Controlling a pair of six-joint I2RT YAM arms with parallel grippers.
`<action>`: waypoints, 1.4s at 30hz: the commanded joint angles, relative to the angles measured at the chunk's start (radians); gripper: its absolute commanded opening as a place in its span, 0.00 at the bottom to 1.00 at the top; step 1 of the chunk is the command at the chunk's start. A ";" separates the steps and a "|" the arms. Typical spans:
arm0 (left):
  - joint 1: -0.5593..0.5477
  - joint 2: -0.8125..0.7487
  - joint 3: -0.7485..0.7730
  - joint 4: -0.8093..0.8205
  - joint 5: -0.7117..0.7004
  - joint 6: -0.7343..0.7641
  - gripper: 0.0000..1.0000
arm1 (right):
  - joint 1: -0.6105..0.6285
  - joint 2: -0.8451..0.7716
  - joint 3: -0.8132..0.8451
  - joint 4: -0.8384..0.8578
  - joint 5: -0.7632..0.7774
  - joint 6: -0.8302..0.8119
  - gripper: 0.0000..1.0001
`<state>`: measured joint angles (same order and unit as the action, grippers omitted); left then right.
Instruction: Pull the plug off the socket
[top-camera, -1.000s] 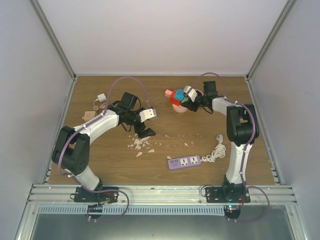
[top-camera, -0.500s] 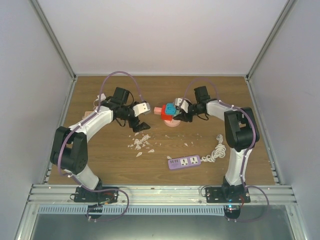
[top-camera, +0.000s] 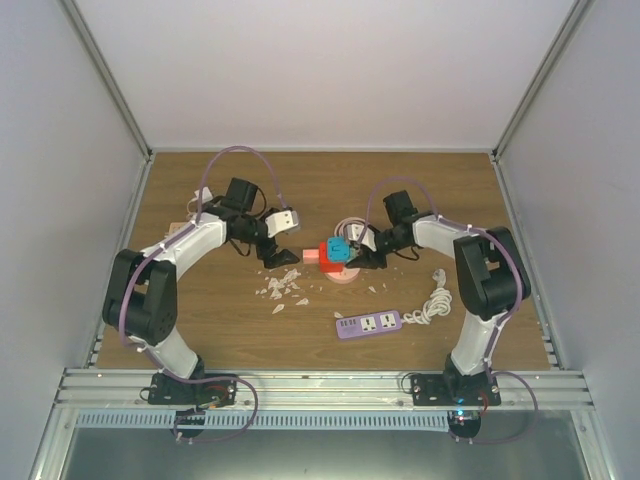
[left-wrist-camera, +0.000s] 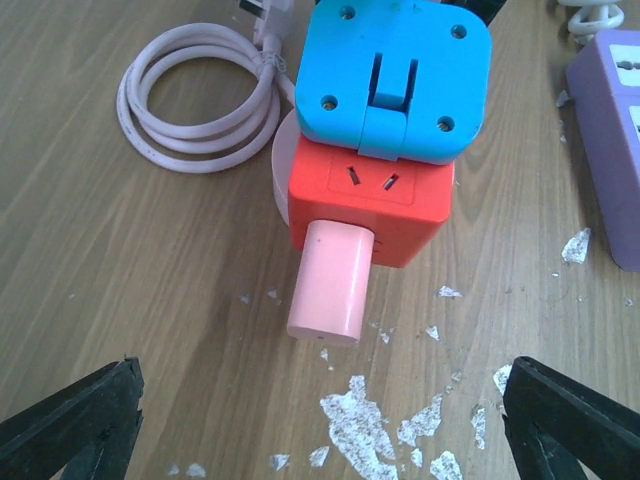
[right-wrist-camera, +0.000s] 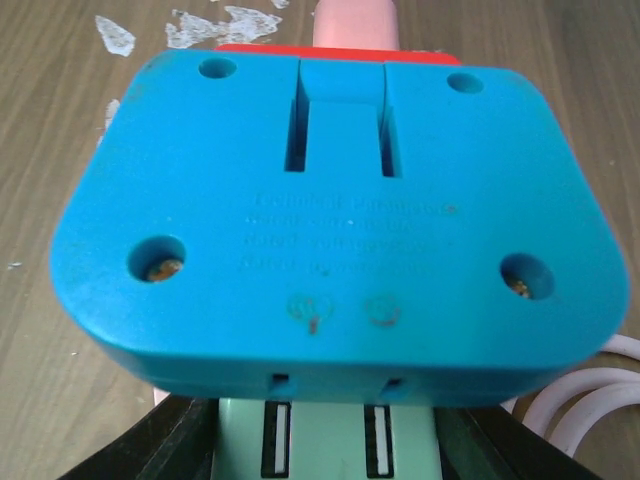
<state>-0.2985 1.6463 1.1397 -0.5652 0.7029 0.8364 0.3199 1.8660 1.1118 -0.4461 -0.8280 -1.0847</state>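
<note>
A stack of socket blocks sits mid-table: a blue block (top-camera: 340, 248) on a red cube (top-camera: 327, 256), with a pink cylindrical plug (top-camera: 310, 257) stuck in the red cube's side. In the left wrist view the pink plug (left-wrist-camera: 332, 280) points out of the red cube (left-wrist-camera: 370, 205) toward my left gripper (left-wrist-camera: 320, 430), which is open with its fingers spread wide either side, not touching it. My right gripper (right-wrist-camera: 325, 455) is shut on a pale green part (right-wrist-camera: 325, 440) under the blue block (right-wrist-camera: 330, 200). From above, the left gripper (top-camera: 280, 243) is left of the stack and the right gripper (top-camera: 360, 250) is at its right.
White flakes (top-camera: 280, 290) litter the wood near the left gripper. A purple power strip (top-camera: 368, 324) with a white cord (top-camera: 433, 300) lies front right. A coiled white cable (left-wrist-camera: 200, 100) lies behind the stack. A small white adapter (top-camera: 203, 195) sits at back left.
My right gripper has carried the socket stack from the back toward the table's middle and left. My left gripper drew back and now faces the pink plug.
</note>
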 joint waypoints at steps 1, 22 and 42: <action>-0.029 0.041 0.010 -0.020 0.036 0.051 0.97 | 0.013 -0.026 -0.055 -0.089 -0.029 -0.035 0.18; -0.068 0.098 -0.057 0.063 0.060 0.062 0.76 | 0.008 -0.096 -0.041 -0.010 -0.095 0.057 0.97; -0.102 0.103 -0.044 0.085 0.029 0.030 0.48 | 0.009 -0.141 0.008 -0.081 -0.117 0.058 0.60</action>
<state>-0.3847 1.7416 1.0954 -0.5121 0.7330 0.8639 0.3214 1.7592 1.0870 -0.5171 -0.9169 -1.0302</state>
